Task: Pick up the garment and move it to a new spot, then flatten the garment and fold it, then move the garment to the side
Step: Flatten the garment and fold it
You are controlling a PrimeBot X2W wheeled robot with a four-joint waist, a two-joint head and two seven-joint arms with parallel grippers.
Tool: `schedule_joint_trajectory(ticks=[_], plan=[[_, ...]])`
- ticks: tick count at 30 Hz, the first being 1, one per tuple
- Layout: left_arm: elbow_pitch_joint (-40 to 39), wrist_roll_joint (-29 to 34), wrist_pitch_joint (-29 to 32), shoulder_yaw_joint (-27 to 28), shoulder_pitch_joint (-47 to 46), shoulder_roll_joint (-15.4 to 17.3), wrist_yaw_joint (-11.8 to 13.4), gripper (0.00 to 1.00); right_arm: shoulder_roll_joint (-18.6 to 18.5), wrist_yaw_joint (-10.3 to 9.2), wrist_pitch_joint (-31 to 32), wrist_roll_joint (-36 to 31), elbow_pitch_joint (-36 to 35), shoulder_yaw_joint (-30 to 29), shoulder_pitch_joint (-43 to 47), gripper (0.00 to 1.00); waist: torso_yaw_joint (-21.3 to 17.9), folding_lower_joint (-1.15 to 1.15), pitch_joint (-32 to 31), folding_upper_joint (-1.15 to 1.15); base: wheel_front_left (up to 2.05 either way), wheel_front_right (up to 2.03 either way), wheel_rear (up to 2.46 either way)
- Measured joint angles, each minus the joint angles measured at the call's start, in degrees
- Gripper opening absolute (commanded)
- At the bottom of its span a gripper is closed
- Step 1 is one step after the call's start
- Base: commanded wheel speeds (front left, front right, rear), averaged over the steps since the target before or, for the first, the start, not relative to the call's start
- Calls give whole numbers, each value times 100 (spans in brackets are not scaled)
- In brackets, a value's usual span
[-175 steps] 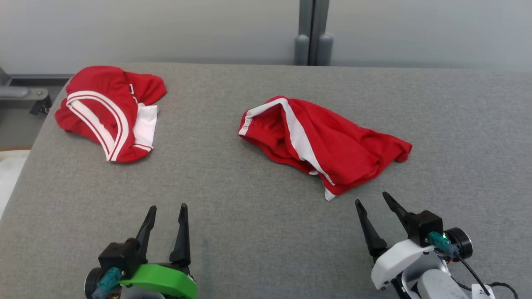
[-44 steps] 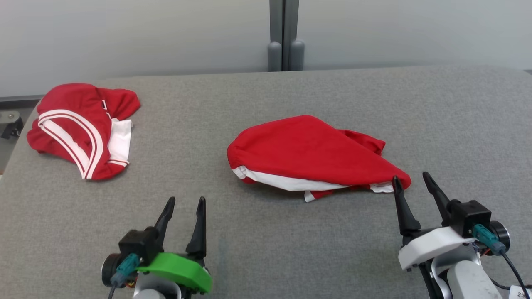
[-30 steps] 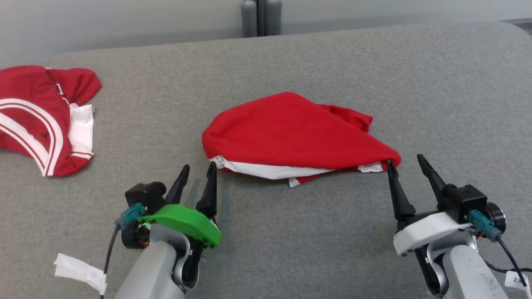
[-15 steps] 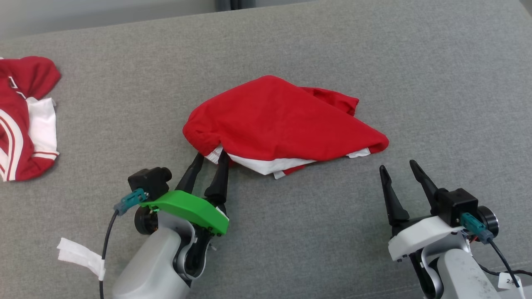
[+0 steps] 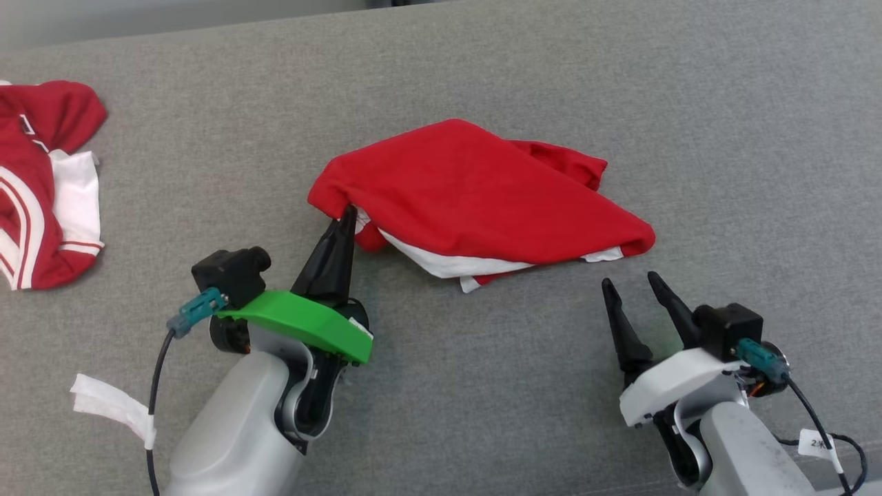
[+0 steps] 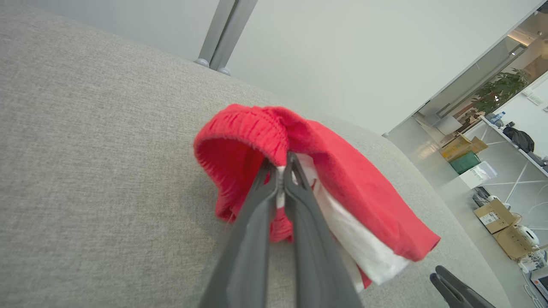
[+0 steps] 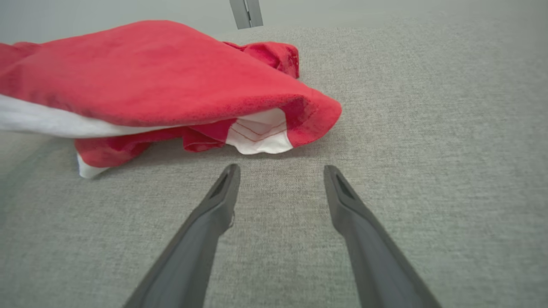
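Garment (image 5: 496, 200) lies on the grey table (image 5: 723, 103), long axis running left to right, elastic end leftward. We pinch that end in our left gripper (image 5: 348, 219), jaws closed on it. Our right gripper (image 5: 630, 286) stands wide and empty near the other corner.

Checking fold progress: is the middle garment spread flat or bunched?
Bunched: the garment lies doubled over, white layer showing beneath, one edge pinched by the left tool.

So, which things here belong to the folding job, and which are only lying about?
Job: red garment in the middle; left gripper, shut on its edge; right gripper, open beside it.
Lying about: second red-and-white garment at the left.
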Motion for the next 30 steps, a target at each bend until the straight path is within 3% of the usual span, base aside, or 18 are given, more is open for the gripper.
schedule_joint_trajectory(ticks=[13, 14, 15, 17, 26, 30], plan=[[-387, 303, 0, -321, -49, -75, 0, 0, -2, 0, -3, 753, 1382, 188, -1172, 100, 283, 0, 128, 0, 0, 0, 0], [-393, 304, 0, -330, -55, -76, 0, 0, -2, 0, -3, 813, 1405, 216, -1205, 92, 300, 0, 138, 0, 0, 0, 0], [-394, 318, 0, -334, -58, -75, 0, 0, -5, -1, -4, 846, 1428, 255, -1230, 53, 313, 0, 146, 0, 0, 0, 0], [-398, 324, 0, -332, -58, -71, 0, 0, -7, -3, -4, 850, 1456, 330, -1261, 0, 323, 0, 156, 0, 0, 0, 0], [-467, 399, 0, -268, -99, 86, 0, 0, 2, -3, -1, 953, 1233, 558, -1209, 0, 253, 0, 45, 0, 0, 0, 0], [-531, 428, 0, -341, -143, 324, 0, 0, 0, -2, 0, 994, 875, 615, -1121, 0, 206, 0, -104, 0, 0, 0, 0]])
